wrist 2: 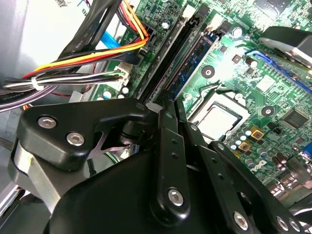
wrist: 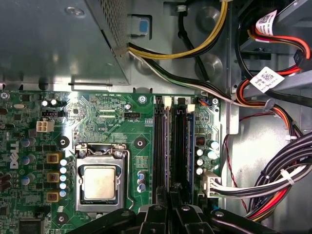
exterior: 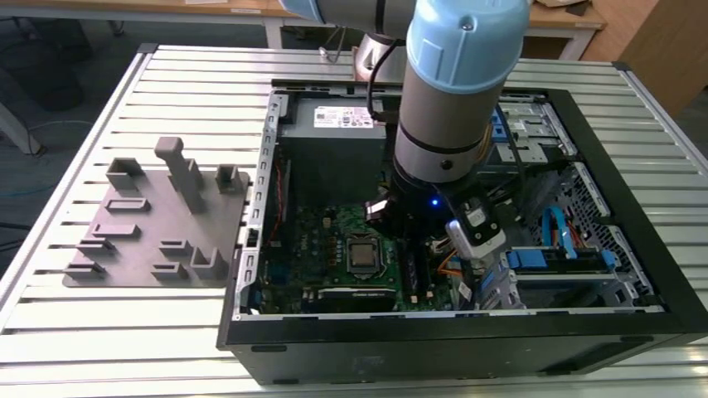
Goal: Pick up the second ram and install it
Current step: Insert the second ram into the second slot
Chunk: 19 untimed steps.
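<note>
The black end effector [wrist: 174, 214] sits low over the green motherboard [wrist: 107, 122], right at two long black memory slots [wrist: 160, 146]; can't tell how far open it is. The second ram [wrist 2: 192, 61], a thin blue-green stick, stands seated beside them.

The open computer case [exterior: 586, 133] is entered from above, and its middle is taken up by the arm [exterior: 448, 99]. Beside the memory slots [wrist: 168, 146], one flank is crowded by a cable bundle [wrist: 273, 180], the other bordered by the processor socket [wrist: 100, 180]. Beyond them, room is closed off by the power supply [exterior: 332, 133]. Open slatted table [exterior: 89, 315] is left around the grey fixture plate [exterior: 155, 232].
</note>
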Each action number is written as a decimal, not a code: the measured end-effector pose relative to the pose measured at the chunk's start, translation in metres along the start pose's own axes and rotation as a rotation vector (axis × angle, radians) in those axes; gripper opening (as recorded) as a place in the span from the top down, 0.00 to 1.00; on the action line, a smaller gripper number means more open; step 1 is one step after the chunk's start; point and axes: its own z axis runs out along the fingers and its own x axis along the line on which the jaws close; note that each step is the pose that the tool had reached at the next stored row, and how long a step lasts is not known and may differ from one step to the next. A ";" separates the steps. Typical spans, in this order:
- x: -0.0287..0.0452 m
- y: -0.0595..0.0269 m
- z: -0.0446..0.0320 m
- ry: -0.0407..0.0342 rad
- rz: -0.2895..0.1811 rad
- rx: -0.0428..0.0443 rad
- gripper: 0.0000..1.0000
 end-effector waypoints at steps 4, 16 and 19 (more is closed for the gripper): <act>-0.0001 0.0001 -0.0028 0.0000 0.001 -0.0001 0.89; 0.0001 0.0000 -0.0003 0.0006 0.002 -0.0044 0.89; 0.0001 -0.0001 0.0008 0.0007 0.002 -0.0051 0.89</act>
